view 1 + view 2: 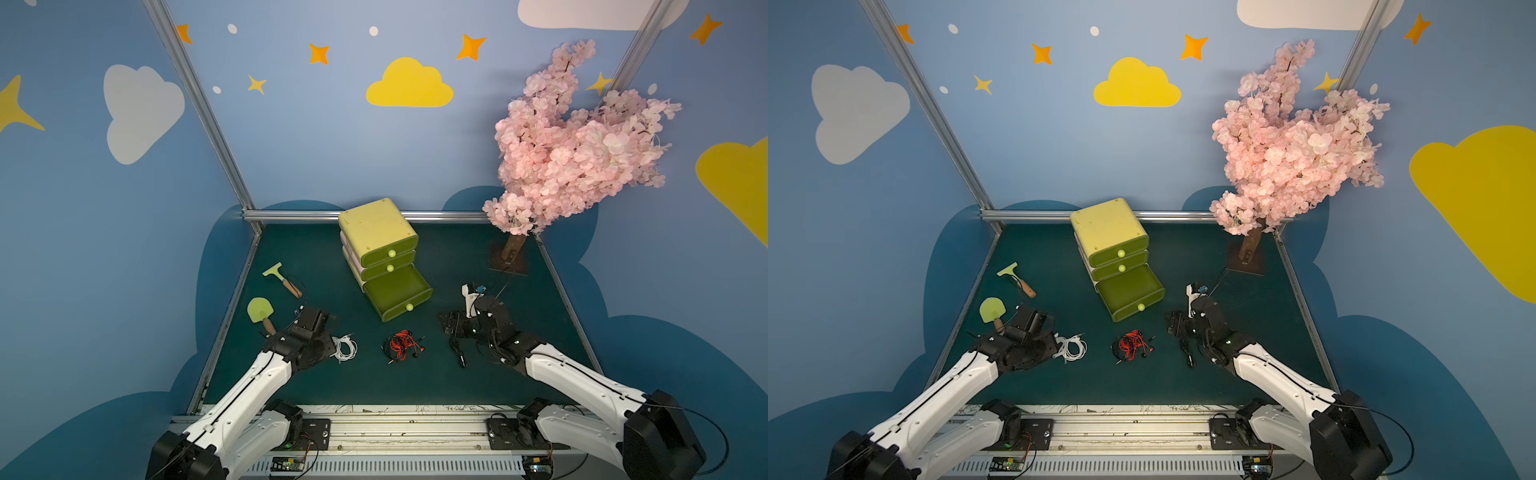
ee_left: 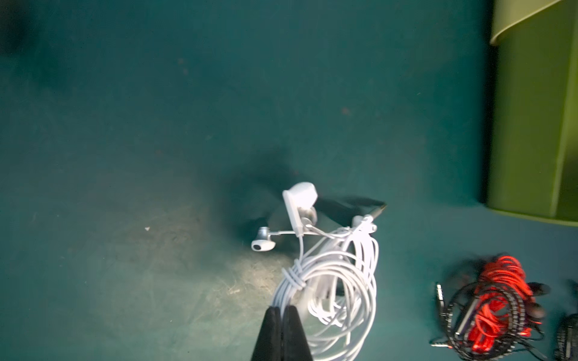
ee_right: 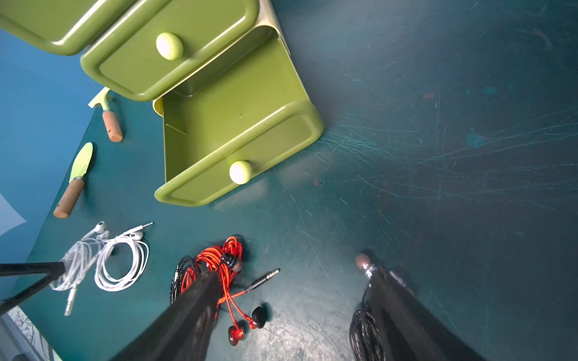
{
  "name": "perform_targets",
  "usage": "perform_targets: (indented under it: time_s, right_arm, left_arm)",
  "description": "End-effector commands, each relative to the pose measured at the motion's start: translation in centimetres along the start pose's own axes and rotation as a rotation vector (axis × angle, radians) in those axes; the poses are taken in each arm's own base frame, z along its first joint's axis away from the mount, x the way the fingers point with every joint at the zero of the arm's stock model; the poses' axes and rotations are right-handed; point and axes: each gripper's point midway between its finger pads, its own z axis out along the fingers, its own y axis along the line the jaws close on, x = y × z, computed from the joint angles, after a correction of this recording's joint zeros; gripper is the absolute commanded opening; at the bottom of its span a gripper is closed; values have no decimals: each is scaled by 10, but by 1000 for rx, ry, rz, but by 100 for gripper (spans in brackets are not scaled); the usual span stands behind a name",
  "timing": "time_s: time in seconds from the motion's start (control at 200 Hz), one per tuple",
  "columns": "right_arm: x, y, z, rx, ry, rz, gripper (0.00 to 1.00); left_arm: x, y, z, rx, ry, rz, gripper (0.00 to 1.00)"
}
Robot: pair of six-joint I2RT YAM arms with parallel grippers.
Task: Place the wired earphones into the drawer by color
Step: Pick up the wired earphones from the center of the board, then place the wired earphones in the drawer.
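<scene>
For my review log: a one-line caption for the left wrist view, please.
Left gripper shut on the white earphones, red-and-black earphones lying nearby.

On the dark green surface you have a green scraper with a wooden handle near the left edge, and just in front of it a green toy trowel. At the back right corner stands a pink blossom tree on a brown base.
</scene>
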Motion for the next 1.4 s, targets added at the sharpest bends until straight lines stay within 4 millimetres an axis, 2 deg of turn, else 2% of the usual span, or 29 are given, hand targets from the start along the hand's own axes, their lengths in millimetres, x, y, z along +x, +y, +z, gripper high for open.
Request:
perform_targets:
  time_s: [0.0,0.771,0.961,1.122,1.327,1.397]
  right_arm:
    - [-3,-1,-2,3,-14,7,80]
    - [-13,5,-10,-16,-46,-1,80]
    - [-15,10,-10,-39,-45,-8,80]
    - [-12,31,-11,-151,-19,-57,80]
    - [5,85,-20,-458,87,-194,80]
    - [11,98,-22,-524,127,-215,80]
  left_arm:
    - [-4,-8,-10,27,-5,21,3]
    - [-49,-83,-58,322,-133,104,3]
    - [-55,-97,-64,376,-143,115,3]
    - [-57,-111,-62,431,-137,133,3]
    - [-56,-126,-59,501,-110,126,3]
    - [-54,-130,-60,527,-100,123,3]
